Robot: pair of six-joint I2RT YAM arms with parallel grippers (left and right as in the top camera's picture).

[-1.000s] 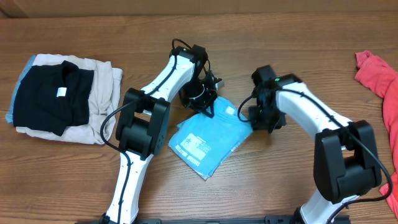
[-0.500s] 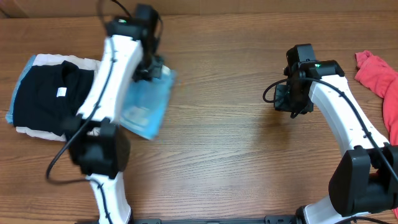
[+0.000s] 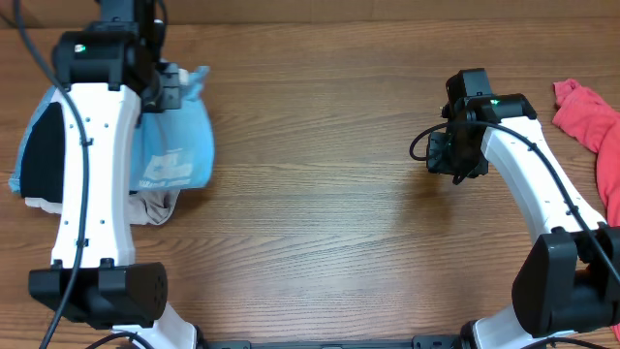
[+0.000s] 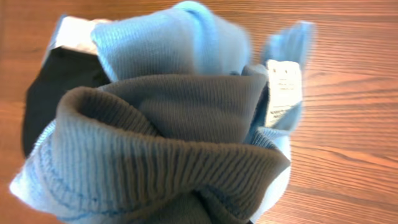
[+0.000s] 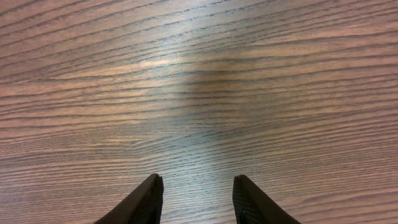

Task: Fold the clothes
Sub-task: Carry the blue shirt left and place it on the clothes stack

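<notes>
At the far left of the bench (image 3: 320, 242), the left end effector (image 3: 167, 85) is clamped on a bunched-up gather of the sky-blue T-shirt (image 3: 179, 155). Its fingers are visible above the cloth, pinching the fabric there. From that point the shirt spreads over the right part of a pile, with a black garment (image 3: 39, 160) on top and a beige garment (image 3: 155, 206) peeking out below. I can't tell whether the shirt rests on the pile or hangs just above it. In the left wrist view, ribbed blue cloth fills much of the frame, with a white label (image 4: 283, 93) at its right side.

Well apart, right of centre, the right end effector (image 3: 448, 155) hangs over bare wood. Its fingers (image 5: 146, 202) are parted with nothing between them. A coral-red garment (image 3: 586, 111) lies at the right edge.
</notes>
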